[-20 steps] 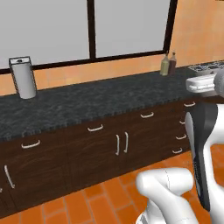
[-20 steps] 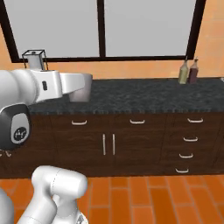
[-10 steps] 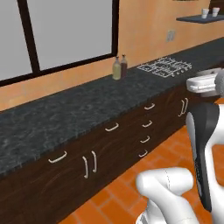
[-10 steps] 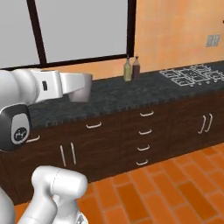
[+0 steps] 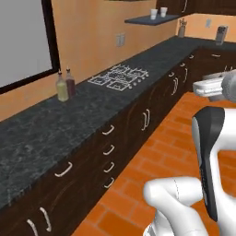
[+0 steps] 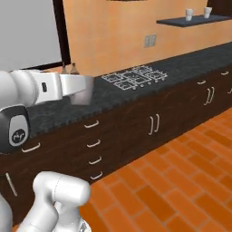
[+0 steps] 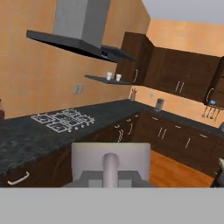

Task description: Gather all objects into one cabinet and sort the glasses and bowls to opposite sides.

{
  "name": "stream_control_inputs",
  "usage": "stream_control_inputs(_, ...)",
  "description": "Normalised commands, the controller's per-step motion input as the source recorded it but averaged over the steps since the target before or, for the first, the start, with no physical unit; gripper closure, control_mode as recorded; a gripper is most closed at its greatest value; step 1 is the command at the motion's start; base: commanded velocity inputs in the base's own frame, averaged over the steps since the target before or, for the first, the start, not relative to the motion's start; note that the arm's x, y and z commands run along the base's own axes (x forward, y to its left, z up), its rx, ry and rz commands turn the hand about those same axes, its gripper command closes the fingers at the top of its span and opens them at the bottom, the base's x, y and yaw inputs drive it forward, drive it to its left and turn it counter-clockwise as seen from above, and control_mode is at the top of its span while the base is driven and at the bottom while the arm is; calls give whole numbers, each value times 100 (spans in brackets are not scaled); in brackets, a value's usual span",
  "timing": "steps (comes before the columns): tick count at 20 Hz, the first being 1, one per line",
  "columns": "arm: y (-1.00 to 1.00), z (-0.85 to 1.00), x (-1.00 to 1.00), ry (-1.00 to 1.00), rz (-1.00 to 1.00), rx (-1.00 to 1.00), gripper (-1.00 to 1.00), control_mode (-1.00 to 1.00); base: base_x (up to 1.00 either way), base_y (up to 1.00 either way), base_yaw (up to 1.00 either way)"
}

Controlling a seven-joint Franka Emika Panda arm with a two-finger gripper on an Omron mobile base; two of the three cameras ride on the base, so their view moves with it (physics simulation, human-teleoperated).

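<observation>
My gripper is shut on the grey cup, which sits low in the middle of the hand view with its handle facing the camera and hides the fingertips. In the right base view the grey cup hangs at the end of my forearm, above the counter's front edge. In the left base view the hand and grey cup show at the right edge. Dark brown wall cabinets line the far corner; one at the far right has a long curved silver handle. I cannot make out the bowls.
A dark stone counter over base cabinets runs along the orange wall, with a hob and two bottles. A range hood hangs above. Two pale cups stand on a wall shelf. The orange brick floor is open.
The whole picture has swept sideways: the base has turned from the window stretch of counter towards the hob and the corner cabinets. The gripper stays shut on the grey cup.
</observation>
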Motion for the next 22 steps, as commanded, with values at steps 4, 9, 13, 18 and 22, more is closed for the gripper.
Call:
stream_control_inputs(4,0,0,0,0,0,0,100,100,7,-95,-51)
stream_control_inputs(9,0,0,0,0,0,0,100,100,62,-35,-47)
stream_control_inputs(13,0,0,0,0,0,0,100,100,99,76,-32)
stream_control_inputs(18,0,0,0,0,0,0,100,100,78,86,-33)
stream_control_inputs(22,0,0,0,0,0,0,100,100,89,-34,-17)
